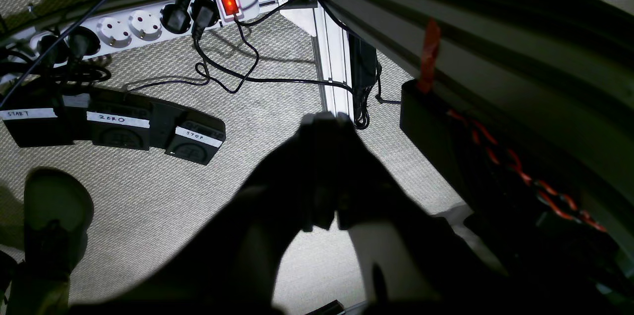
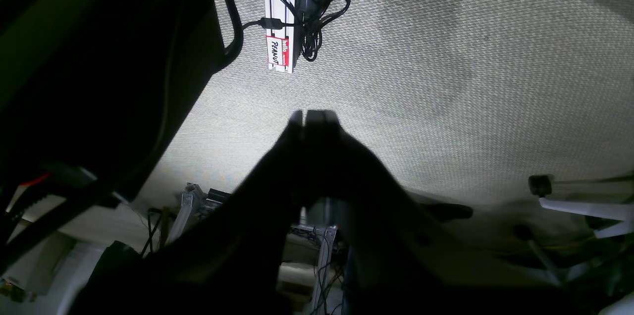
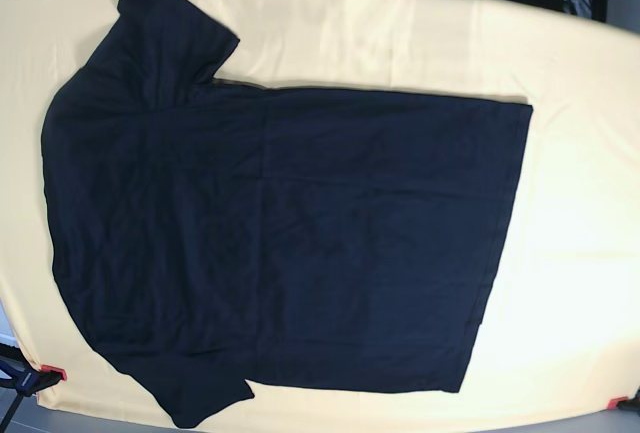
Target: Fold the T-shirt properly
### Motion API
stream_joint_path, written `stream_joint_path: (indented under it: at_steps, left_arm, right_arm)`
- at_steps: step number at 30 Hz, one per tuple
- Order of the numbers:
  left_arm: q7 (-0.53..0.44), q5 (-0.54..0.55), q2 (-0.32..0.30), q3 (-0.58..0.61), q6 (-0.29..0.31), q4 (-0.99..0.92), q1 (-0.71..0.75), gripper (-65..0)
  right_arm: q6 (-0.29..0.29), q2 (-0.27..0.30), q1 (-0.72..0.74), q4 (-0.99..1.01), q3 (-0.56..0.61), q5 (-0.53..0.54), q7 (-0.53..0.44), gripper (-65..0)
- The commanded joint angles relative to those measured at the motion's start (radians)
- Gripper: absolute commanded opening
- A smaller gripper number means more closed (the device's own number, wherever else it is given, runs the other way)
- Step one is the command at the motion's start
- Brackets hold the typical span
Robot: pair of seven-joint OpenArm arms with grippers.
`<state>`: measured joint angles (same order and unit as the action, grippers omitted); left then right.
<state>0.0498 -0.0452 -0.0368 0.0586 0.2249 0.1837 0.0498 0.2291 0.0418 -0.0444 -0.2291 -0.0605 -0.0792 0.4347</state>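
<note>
The dark navy T-shirt (image 3: 280, 243) lies spread flat on the pale yellow cloth (image 3: 580, 203) in the base view, shoulders and sleeves to the left, hem to the right. One sleeve points up at the far left, the other reaches the near edge. No arm or gripper shows in the base view. In the left wrist view my left gripper (image 1: 327, 118) hangs over the carpet floor with its fingertips together and nothing between them. In the right wrist view my right gripper (image 2: 314, 116) is likewise closed and empty above the floor. The shirt is out of both wrist views.
In the left wrist view a white power strip (image 1: 148, 20), labelled foot pedals (image 1: 119, 124), cables and an aluminium frame leg (image 1: 334, 72) lie on the floor beside the table edge. In the right wrist view a frame leg with a name sticker (image 2: 278, 18) stands ahead.
</note>
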Motion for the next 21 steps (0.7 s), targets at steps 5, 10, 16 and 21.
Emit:
stream_joint_path:
  at_steps: [5,10,16,21]
  left_arm:
    - [0.0,0.0,-0.002,0.001,0.007,0.006,0.0,-65.0]
    - [0.0,0.0,-0.002,0.001,0.008,0.006,0.0,-65.0]
    - [0.004,0.0,-0.002,0.001,0.008,0.006,0.0,-65.0]
    - [0.005,-0.012,-0.002,0.001,0.008,0.006,0.0,-65.0]
  right_arm:
    - [0.008,0.009,0.019,-0.013,0.003,-0.004,0.018,-65.0]
    - [0.008,0.009,0.019,-0.013,0.003,-0.004,0.031,-65.0]
    - [0.008,0.009,0.02,-0.013,0.003,-0.004,0.031,-65.0]
    - [0.008,0.009,0.02,-0.013,0.003,-0.004,0.042,-65.0]
